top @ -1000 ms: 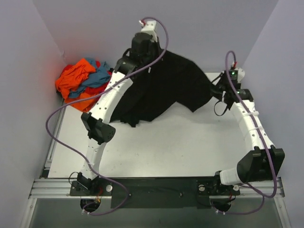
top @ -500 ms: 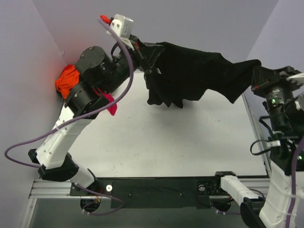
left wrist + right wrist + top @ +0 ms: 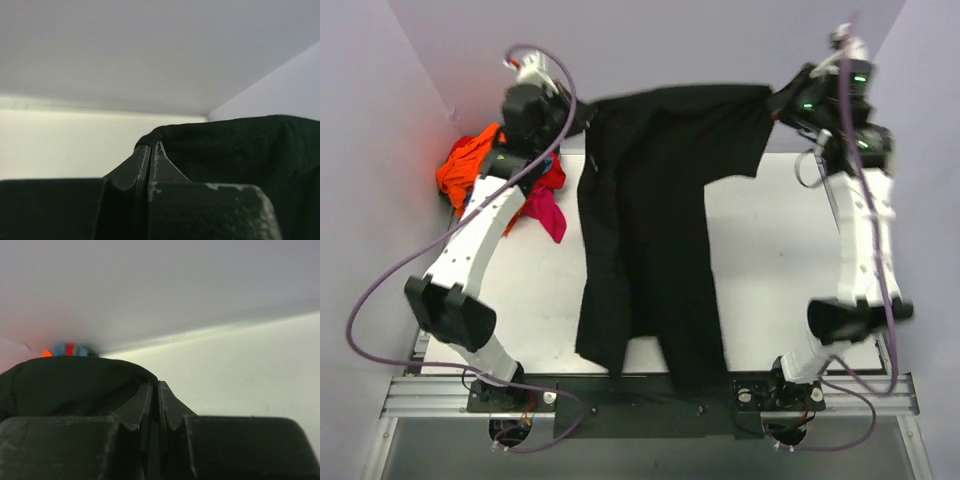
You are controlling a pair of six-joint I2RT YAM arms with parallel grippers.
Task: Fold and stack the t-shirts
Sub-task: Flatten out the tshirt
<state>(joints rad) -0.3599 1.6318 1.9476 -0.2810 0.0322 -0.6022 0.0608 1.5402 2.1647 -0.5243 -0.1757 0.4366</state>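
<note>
At the far left corner of the table (image 3: 770,270), to the left of the left gripper (image 3: 582,114) and lower than it, lies a crumpled heap of cloth. An orange t-shirt (image 3: 460,168) is against the wall, and a magenta t-shirt (image 3: 547,213) is at the side of the heap nearest to this gripper.

The left gripper is raised high near the back wall. Its jaws are pressed together on the upper left corner of the black t-shirt (image 3: 650,220). In the left wrist view the two fingertips (image 3: 159,150) meet with almost no gap. The dark cloth (image 3: 235,150) folds over them and spreads to the right of the gripper (image 3: 150,149).

The black t-shirt is stretched between both grippers along its top edge and hangs down from them in a long, wide sheet. Its left part is longer than its right part. In the top view its lower edge reaches the dark rail between the arm bases. I cannot tell if it touches the table.

The right gripper (image 3: 778,100) is raised at about the same height, well apart from the left one. It is almost closed on the upper right corner of the shirt. In the right wrist view the cloth (image 3: 65,385) lies to the left of the almost closed gripper (image 3: 154,386), and a small blurred patch of orange, blue and red cloth (image 3: 64,349) shows far behind it.
</note>
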